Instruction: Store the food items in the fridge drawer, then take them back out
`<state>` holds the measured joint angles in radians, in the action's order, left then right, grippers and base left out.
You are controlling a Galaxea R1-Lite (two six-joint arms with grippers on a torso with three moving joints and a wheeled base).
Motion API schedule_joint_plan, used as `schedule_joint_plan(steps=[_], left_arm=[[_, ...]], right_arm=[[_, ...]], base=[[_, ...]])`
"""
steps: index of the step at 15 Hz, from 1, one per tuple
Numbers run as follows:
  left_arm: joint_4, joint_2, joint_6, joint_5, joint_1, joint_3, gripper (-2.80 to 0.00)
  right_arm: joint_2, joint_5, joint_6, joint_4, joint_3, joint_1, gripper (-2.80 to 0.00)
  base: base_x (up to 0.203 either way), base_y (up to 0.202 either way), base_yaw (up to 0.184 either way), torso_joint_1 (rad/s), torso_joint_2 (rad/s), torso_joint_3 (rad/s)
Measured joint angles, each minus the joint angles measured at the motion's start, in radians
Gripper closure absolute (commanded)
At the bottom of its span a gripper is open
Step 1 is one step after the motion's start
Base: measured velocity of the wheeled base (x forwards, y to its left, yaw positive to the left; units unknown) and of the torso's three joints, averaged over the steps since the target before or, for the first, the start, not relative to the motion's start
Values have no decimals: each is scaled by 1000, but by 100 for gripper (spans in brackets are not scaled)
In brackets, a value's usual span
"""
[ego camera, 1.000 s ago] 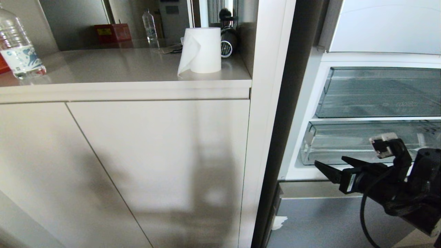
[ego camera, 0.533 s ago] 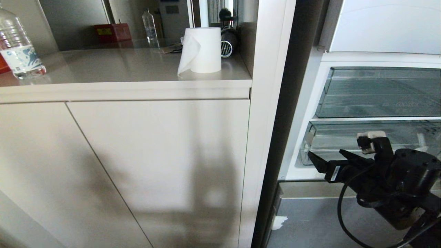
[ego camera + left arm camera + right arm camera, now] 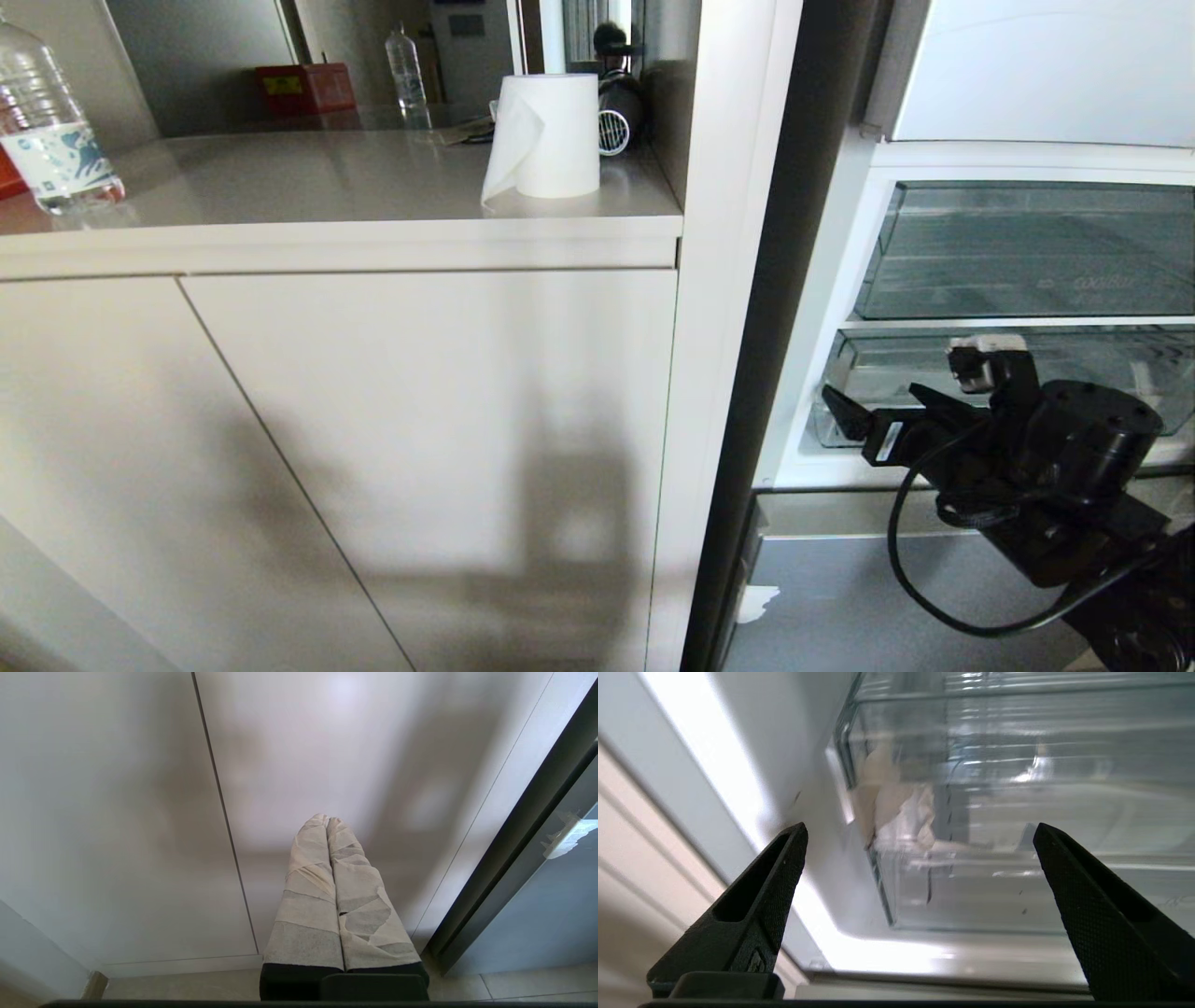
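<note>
We had our right gripper raised in front of the open fridge, jaws spread wide and holding nothing, pointing at the left front corner of the drawer. That drawer, the lower clear one with tape scraps on its corner, sat pushed in under the upper drawer marked with faint lettering. In the right wrist view the two black fingers framed the taped corner, near it but not touching. Our left gripper hung low beside the cabinet doors, its taped fingers pressed together on nothing, well apart from the fridge.

We could not see the red food items anywhere: nothing red showed through the clear drawer walls, and the only red on the counter was a box beside the bottle. So we could not tell which half of the job this was. We judged that the drawer needed pulling open next, and that everything after that, whether loading or unloading, remained to be done.
</note>
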<state>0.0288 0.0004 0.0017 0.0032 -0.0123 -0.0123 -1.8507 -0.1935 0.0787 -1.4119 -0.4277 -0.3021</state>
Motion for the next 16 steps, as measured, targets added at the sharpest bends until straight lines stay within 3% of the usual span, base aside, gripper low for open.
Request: schedule_joint_plan(steps=[15, 16], left_arm=[[0, 0, 0, 0, 0, 0, 0], [0, 0, 0, 0, 0, 0, 0]], right_arm=[[-76, -15, 0, -3, -87, 0, -280], [-78, -15, 0, -3, -90, -1, 0]], base=[[0, 0, 0, 0, 0, 0], [0, 0, 0, 0, 0, 0]])
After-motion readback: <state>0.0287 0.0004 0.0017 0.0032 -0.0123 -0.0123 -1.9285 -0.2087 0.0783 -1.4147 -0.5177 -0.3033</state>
